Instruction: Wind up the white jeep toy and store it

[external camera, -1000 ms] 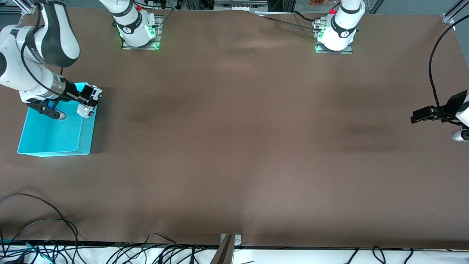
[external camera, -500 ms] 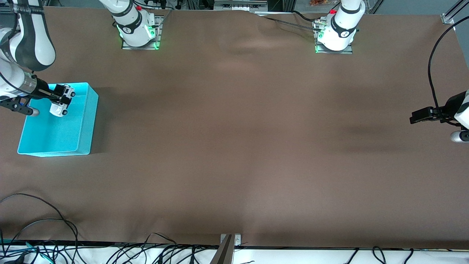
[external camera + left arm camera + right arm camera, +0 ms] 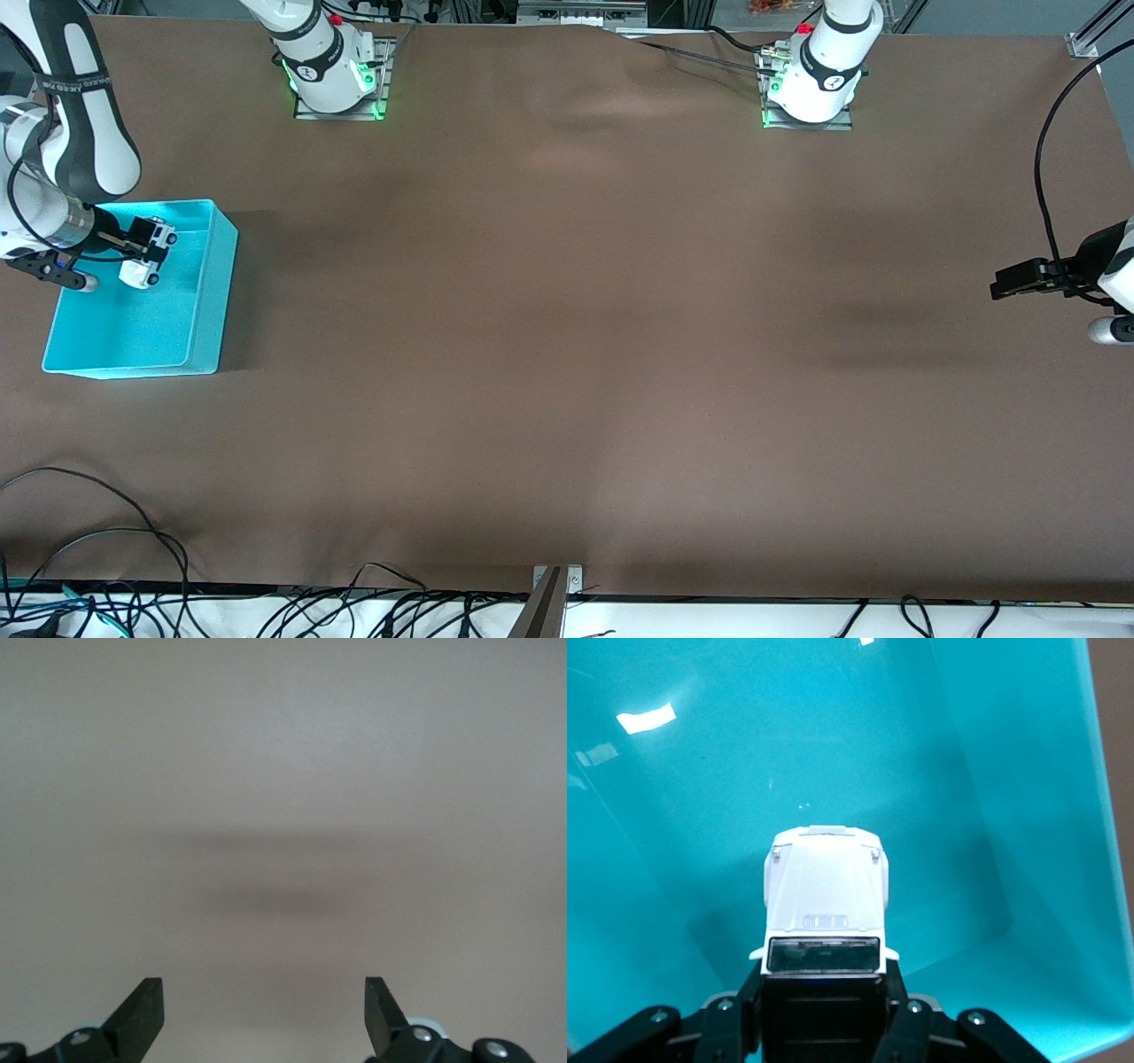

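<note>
— Right arm status?
— Right gripper [image 3: 146, 252] is over the turquoise bin [image 3: 199, 350] at the right arm's end of the worktop [image 3: 567, 354], jaws pinching the white jeep toy [image 3: 824, 895] by its rear, nose pointing down into the bin.
— Left arm?
— Waiting. Left gripper [image 3: 264, 1017] hangs over bare worktop at its own end, jaws spread, nothing between them.
</note>
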Action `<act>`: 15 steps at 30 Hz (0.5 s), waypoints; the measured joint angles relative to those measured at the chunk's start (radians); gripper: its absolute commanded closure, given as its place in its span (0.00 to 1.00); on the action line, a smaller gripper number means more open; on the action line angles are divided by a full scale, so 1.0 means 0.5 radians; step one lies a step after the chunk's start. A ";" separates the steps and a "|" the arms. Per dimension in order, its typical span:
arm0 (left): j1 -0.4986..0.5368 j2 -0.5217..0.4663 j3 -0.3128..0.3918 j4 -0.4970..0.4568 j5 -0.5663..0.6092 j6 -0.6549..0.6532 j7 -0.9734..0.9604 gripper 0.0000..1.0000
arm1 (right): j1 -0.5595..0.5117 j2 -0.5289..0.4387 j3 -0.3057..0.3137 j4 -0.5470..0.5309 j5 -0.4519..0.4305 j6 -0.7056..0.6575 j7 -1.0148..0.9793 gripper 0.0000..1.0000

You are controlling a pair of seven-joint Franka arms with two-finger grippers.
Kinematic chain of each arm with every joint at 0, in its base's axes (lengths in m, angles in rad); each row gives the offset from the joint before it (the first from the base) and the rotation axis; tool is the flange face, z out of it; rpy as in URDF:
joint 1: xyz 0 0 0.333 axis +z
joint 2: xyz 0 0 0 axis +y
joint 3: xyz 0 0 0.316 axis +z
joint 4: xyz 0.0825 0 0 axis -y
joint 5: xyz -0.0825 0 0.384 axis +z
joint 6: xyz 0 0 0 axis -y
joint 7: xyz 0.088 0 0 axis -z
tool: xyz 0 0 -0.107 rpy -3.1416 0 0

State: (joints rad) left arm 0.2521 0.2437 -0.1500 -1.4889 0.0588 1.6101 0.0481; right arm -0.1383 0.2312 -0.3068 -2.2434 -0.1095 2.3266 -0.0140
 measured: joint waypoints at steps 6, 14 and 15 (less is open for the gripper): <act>0.000 0.000 0.000 0.000 0.000 0.000 0.000 0.00 | -0.069 0.144 -0.006 -0.001 -0.051 0.152 0.000 1.00; 0.000 0.000 0.000 0.000 0.000 0.000 0.000 0.00 | -0.190 0.296 -0.010 0.010 -0.179 0.325 -0.002 1.00; 0.000 0.000 0.000 0.000 0.000 0.000 0.000 0.00 | -0.202 0.308 -0.010 0.013 -0.180 0.337 -0.004 1.00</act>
State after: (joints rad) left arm 0.2520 0.2438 -0.1500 -1.4889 0.0588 1.6101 0.0481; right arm -0.2392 0.3851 -0.3119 -2.2370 -0.1995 2.4949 -0.0160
